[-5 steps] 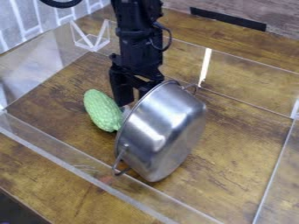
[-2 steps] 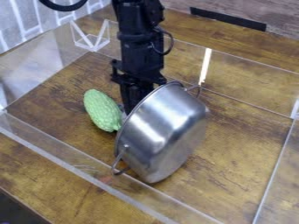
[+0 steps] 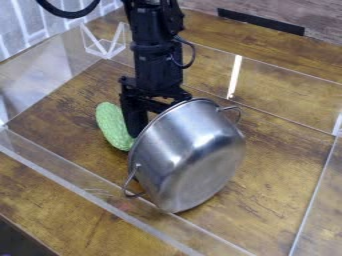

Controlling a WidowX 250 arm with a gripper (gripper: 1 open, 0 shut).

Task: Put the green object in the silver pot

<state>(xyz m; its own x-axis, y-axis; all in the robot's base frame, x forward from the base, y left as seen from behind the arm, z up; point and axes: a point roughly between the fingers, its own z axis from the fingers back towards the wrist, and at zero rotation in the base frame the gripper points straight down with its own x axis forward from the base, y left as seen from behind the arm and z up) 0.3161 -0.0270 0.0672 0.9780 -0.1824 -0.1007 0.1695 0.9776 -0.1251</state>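
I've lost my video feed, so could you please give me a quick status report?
Gripper open, at the pot's rim. Green object on the table, not in. Silver pot tipped on its side.

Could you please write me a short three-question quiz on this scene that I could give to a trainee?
1. True or false: the green object already lies inside the silver pot.
2. How does the pot sit? A) upright, mouth up B) tipped, its outer bottom facing the camera C) upside down, flat on the wood
3. Fill in: the claw comes down beside the pot's upper ____.

Key: 1 false, it lies on the wooden surface left of the pot. 2 B. 3 rim.
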